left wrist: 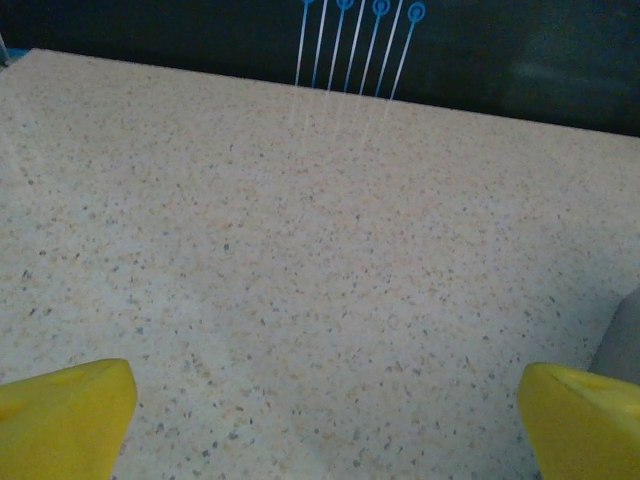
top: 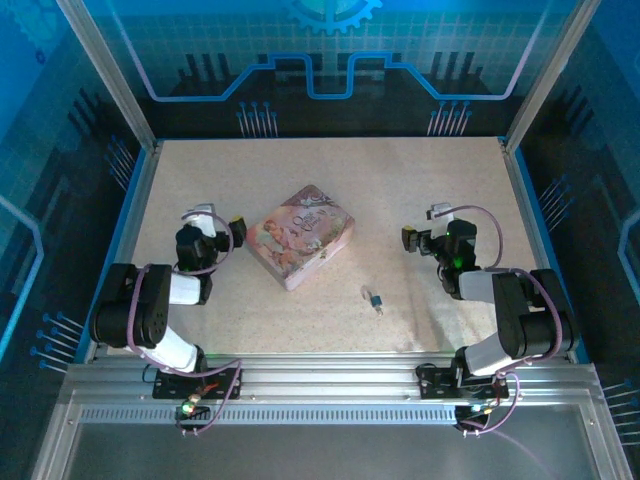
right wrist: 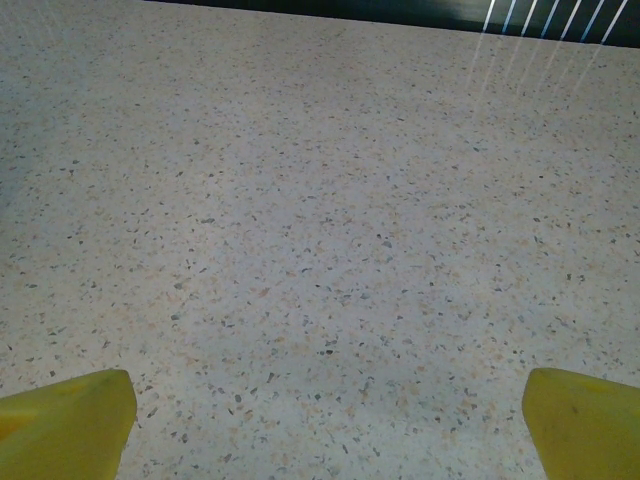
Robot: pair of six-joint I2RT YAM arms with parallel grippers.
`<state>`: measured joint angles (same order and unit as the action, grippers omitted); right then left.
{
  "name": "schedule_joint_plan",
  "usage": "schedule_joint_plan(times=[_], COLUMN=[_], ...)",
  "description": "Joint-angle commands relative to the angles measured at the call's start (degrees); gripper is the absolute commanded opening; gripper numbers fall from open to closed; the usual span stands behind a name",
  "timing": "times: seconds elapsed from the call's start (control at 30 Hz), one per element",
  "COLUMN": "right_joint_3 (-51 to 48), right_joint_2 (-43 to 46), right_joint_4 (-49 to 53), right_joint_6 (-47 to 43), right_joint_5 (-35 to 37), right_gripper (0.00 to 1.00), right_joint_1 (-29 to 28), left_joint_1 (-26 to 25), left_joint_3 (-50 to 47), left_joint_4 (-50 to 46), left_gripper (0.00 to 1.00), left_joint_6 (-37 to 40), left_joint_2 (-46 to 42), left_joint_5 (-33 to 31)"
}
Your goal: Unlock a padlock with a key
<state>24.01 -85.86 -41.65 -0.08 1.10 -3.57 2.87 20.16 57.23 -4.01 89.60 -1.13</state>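
The pink tin point(top: 300, 236) is taken as the marker, set near the middle of the desk point(top: 400, 170). Off its near right corner, clear of it, the padlock point(top: 378, 301) is spotted lying flat. The key point(top: 366, 292) is made out as a thin dark sliver just beside the padlock, on the side toward the near edge. Whether the two touch cannot be told at this size.

The right end effector point(top: 424, 225) is found well to the right of the tin, about level with the tin's middle. Its jaws are spread wide and nothing is held: in the right wrist view, bare desk is seen between the yellow fingertips point(right wrist: 65, 420). The left end effector point(top: 220, 218) is parked just beside the tin's left corner, opened just as wide and just as empty.

The pair is judged nearer to the right end effector, and it lies down toward the near edge and back toward the tin. From the left side, the tin itself is put squarely in the way.

The two small pieces are strung along a slant running away from the tin's near right corner. The padlock's own long axis, and which end carries the shackle, cannot be read.
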Motion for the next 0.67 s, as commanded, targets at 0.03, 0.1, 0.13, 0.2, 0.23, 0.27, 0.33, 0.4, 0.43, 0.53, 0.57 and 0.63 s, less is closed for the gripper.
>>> schedule_joint_plan(times=[0.03,0.1,0.13,0.2,0.23,0.27,0.33,0.4,0.43,0.53,0.57,0.63], right_joint_3=[0.89,0.86,0.84,0.86,0.85,0.86,0.87,0.86,0.95,0.96,1.0,1.0], right_joint_2=[-0.36,-0.36,-0.36,-0.36,-0.36,-0.36,-0.36,-0.36,-0.36,-0.37,-0.36,-0.36], right_joint_4=[-1.31,-1.33,-1.33,-1.33,-1.33,-1.33,-1.33,-1.33,-1.17,-1.16,-1.11,-1.24], right_joint_6=[-0.64,-0.71,-0.67,-0.64,-0.64,-0.69,-0.69,-0.64,-0.69,-0.69,-0.71,-0.68], right_joint_5=[0.66,0.65,0.65,0.75,0.74,0.74,0.74,0.7,0.66,0.83,0.83,0.76], right_gripper=[1.0,1.0,1.0,1.0,1.0,1.0,1.0,1.0,1.0,1.0,1.0,1.0], right_joint_1=[0.51,0.53,0.52,0.45,0.5,0.49,0.5,0.47,0.56,0.49,0.47,0.49], left_joint_1=[-0.15,-0.15,-0.11,-0.15,-0.16,-0.15,-0.15,-0.15,-0.15,-0.11,-0.15,-0.14], left_joint_3=[0.5,0.42,0.4,0.38,0.41,0.51,0.68,0.68,0.67,0.67,0.68,0.68], left_joint_4=[-2.28,-2.15,-2.12,-2.02,-2.12,-2.25,-2.47,-2.61,-2.65,-2.65,-2.65,-2.65], left_gripper=[0.99,0.99,0.99,0.99,0.99,0.99,0.99,0.99,0.99,0.99,0.99,0.99], left_joint_6=[1.67,1.65,1.64,1.66,1.72,1.78,1.97,2.07,2.05,2.05,2.06,2.03], left_joint_2=[-0.83,-0.83,-0.83,-0.71,-0.74,-0.72,-0.73,-0.71,-0.73,-0.7,-0.67,-0.72], left_joint_5=[1.3,1.3,1.4,1.54,1.63,1.85,2.33,2.54,2.56,2.53,2.54,2.53])
